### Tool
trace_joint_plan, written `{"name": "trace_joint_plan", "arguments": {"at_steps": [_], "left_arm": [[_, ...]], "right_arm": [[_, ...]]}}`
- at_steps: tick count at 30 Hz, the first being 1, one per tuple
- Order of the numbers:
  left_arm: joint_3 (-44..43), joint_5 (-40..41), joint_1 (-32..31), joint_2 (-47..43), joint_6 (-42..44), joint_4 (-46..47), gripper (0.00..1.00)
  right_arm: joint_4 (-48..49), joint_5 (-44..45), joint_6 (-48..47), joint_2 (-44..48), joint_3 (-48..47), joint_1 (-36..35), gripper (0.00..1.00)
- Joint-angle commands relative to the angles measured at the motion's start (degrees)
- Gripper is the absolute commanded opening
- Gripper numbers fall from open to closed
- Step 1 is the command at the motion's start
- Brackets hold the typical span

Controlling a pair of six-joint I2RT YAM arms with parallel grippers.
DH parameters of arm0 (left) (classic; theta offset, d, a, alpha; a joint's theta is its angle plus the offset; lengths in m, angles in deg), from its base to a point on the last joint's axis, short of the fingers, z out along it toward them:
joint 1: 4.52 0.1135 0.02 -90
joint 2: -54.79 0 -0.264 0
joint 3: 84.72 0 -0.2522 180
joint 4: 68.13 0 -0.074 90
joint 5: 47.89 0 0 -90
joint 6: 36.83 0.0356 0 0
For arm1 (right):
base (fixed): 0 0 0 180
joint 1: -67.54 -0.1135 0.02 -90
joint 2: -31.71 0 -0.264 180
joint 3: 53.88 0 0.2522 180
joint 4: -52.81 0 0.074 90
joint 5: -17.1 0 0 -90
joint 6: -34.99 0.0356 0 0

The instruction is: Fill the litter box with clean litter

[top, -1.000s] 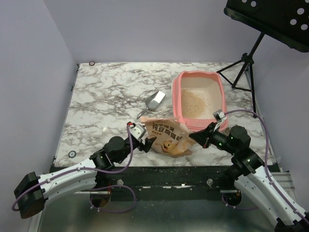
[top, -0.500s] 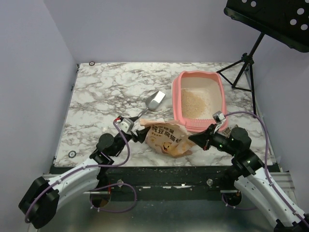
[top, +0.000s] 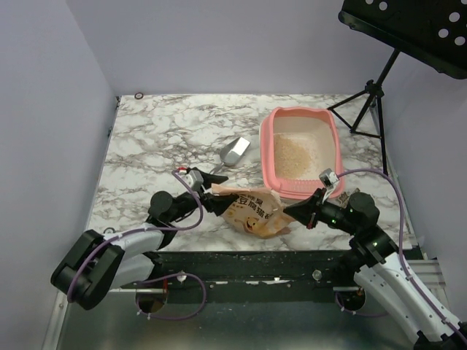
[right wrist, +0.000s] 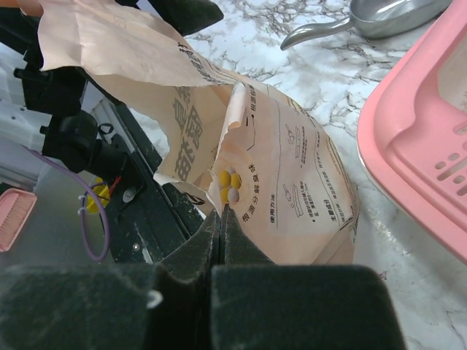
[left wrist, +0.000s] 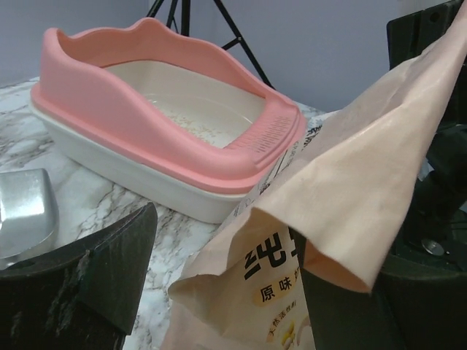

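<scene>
Shut right tool (right wrist: pixel 221 217), seemingly on bag (right wrist: pixel 284 189)

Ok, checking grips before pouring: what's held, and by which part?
The right end effector pinches the bag by its side fold; the left end effector is open, empty.

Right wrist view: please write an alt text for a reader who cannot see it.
The right tool, shut, pinches a fold of an orange-tan printed paper bag standing open on a marble table. The rim of a pink litter box shows at the right, and a grey metal scoop at the top.
</scene>
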Motion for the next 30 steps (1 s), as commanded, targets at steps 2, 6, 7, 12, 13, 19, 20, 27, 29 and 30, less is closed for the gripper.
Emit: {"name": "trace_joint_plan", "arguments": {"at_steps": [2, 6, 7, 12, 13, 19, 20, 27, 29, 30], "left_arm": [[-1.6, -13.0, 2.4, 8.2, -9.2, 19.2, 0.80], [-3.5, -18.6, 3.1, 17.5, -17.7, 30.6, 0.74], [-4.7, -20.8, 3.1, 19.8, -18.7, 30.8, 0.70], [-5.2, -21.5, 3.2, 19.1, -18.4, 30.7, 0.55], [-5.2, -21.6, 3.5, 18.3, -18.7, 30.7, 0.54], [-4.9, -21.0, 3.8, 14.4, -20.5, 30.7, 0.56], [-4.4, -20.6, 3.8, 13.6, -20.3, 30.8, 0.56], [-5.3, -20.5, 3.8, 12.9, -20.1, 30.7, 0.57], [-5.6, -20.4, 3.8, 12.9, -20.0, 30.7, 0.57], [-5.6, -20.5, 3.8, 12.8, -19.8, 30.6, 0.57]], "right_arm": [[1.7, -2.8, -0.2, 0.1, 1.4, 0.1, 0.00], [2.3, -2.6, 0.2, -0.4, 1.3, 0.1, 0.00], [2.2, -2.7, 0.3, -0.5, 1.3, 0.1, 0.00], [2.1, -2.7, 0.7, -0.2, 1.4, 0.1, 0.00], [2.2, -2.7, 0.9, -0.1, 1.6, 0.1, 0.00], [2.2, -3.4, 1.1, 0.0, 2.4, 0.1, 0.00], [2.3, -3.5, 1.2, -0.1, 2.4, 0.1, 0.00], [2.4, -4.9, 0.7, -0.7, 2.1, 0.1, 0.00], [2.5, -5.1, 0.7, -0.7, 2.2, 0.1, 0.00], [2.4, -5.2, 0.9, -0.4, 2.4, 0.1, 0.00]]}}
